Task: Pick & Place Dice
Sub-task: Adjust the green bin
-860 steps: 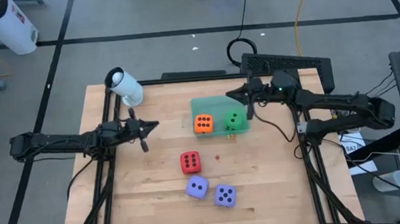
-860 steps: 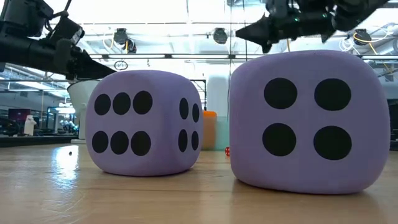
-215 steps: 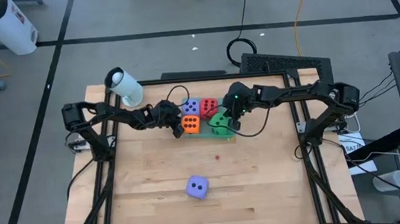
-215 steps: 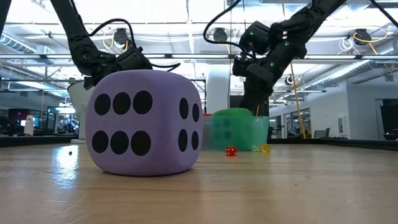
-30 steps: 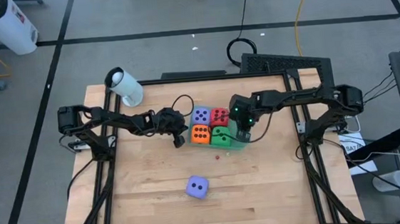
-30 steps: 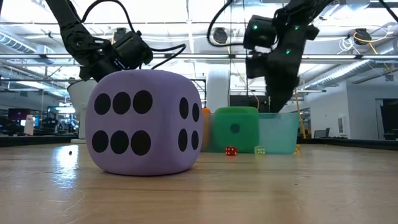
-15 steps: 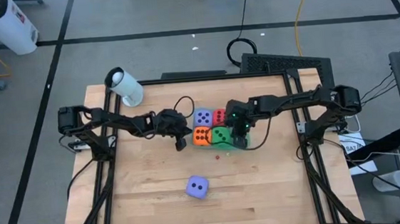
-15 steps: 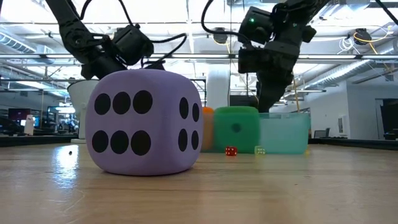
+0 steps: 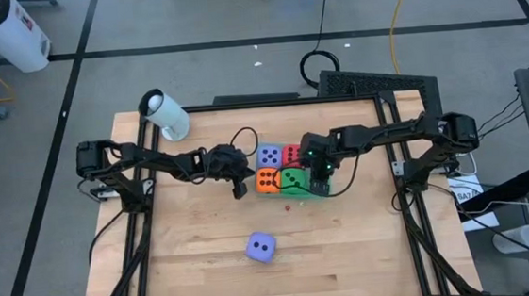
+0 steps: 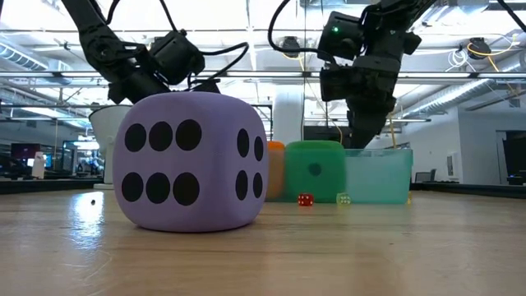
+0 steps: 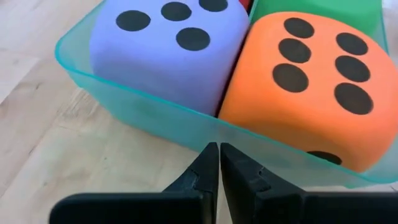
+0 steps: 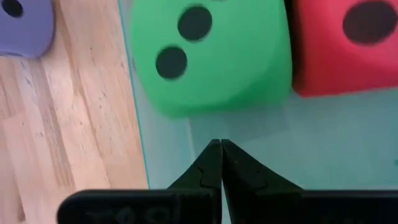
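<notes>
A translucent green tray (image 9: 308, 190) holds four dice: lavender (image 9: 268, 155), red (image 9: 291, 154), orange (image 9: 267, 179) and green (image 9: 293, 179). The second lavender die (image 9: 262, 247) rests on the wood near the table's near edge and looks large in the low view (image 10: 189, 160). My left gripper (image 9: 240, 179) is shut at the tray's left wall. My right gripper (image 9: 321, 168) is shut, pointing down into the tray's free right part beside the green die (image 12: 211, 56) and the red die (image 12: 342, 43). My left gripper's shut fingertips (image 11: 210, 152) meet the outside of the tray's left wall (image 11: 186, 127), below the seam between the lavender and orange dice, slanting down from the table's left. My right gripper's shut tips (image 12: 214, 149) stand over the tray's bare floor (image 12: 298, 137); I cannot tell whether they touch it.
A tiny red die (image 9: 286, 206) and a tiny pale one (image 10: 343, 198) lie on the wood just in front of the tray. A white cylinder (image 9: 164, 114) lies at the far left corner. A black device (image 9: 383, 86) sits past the far edge.
My right gripper has moved down and toward the table's near edge, closer to the green die. In the low view the tray's right wall shows farther right than a second ago, while the green die keeps its place.
</notes>
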`<action>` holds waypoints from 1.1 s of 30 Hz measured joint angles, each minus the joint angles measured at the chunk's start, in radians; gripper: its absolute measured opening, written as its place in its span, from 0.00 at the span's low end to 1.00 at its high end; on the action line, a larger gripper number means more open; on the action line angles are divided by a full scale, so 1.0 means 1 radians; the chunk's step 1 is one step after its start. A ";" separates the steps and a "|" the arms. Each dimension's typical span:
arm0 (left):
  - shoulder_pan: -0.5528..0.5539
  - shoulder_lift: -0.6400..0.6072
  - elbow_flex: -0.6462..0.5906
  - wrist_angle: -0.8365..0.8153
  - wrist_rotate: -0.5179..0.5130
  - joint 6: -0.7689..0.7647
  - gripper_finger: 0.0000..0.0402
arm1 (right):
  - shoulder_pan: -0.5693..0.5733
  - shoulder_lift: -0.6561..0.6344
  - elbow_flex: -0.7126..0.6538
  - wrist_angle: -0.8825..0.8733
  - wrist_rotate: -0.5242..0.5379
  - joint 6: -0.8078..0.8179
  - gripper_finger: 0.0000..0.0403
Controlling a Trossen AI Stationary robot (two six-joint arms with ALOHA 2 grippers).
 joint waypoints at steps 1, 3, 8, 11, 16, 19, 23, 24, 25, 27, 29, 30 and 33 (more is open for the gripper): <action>0.002 0.000 0.000 0.000 0.000 0.003 0.06 | 0.000 0.000 0.000 -0.008 0.000 0.000 0.00; 0.003 0.000 0.000 -0.001 0.000 0.009 0.06 | 0.000 -0.003 0.000 -0.025 0.000 -0.001 0.00; 0.005 0.000 0.000 -0.001 -0.033 0.024 0.06 | 0.000 -0.016 0.000 -0.044 0.003 -0.011 0.00; 0.005 0.000 0.000 -0.001 -0.061 0.037 0.06 | 0.000 -0.037 0.000 -0.057 0.009 -0.016 0.00; 0.011 0.000 0.000 -0.009 -0.088 0.051 0.06 | 0.002 -0.116 -0.001 -0.120 0.130 -0.031 0.00; 0.029 -0.025 0.000 -0.051 -0.105 0.026 0.06 | 0.005 -0.203 -0.003 -0.121 0.219 -0.043 0.00; 0.062 -0.108 -0.007 -0.150 -0.129 0.010 0.06 | 0.028 -0.364 -0.077 0.035 0.304 -0.083 0.00; 0.065 -0.136 -0.014 -0.164 -0.128 0.015 0.06 | 0.033 -0.404 -0.109 0.088 0.306 -0.084 0.00; 0.066 -0.161 -0.022 -0.170 -0.121 0.026 0.06 | 0.040 -0.443 -0.144 0.133 0.307 -0.077 0.00; 0.057 -0.218 -0.049 -0.181 -0.095 0.045 0.06 | 0.056 -0.508 -0.220 0.209 0.289 -0.037 0.00; 0.046 -0.258 -0.062 -0.181 -0.090 0.049 0.06 | 0.080 -0.552 -0.296 0.277 0.248 0.007 0.00; 0.043 -0.274 -0.067 -0.177 -0.098 0.049 0.06 | 0.098 -0.565 -0.332 0.309 0.222 0.033 0.00; 0.041 -0.295 -0.069 -0.177 -0.117 0.050 0.06 | 0.174 -0.568 -0.426 0.407 0.184 0.109 0.00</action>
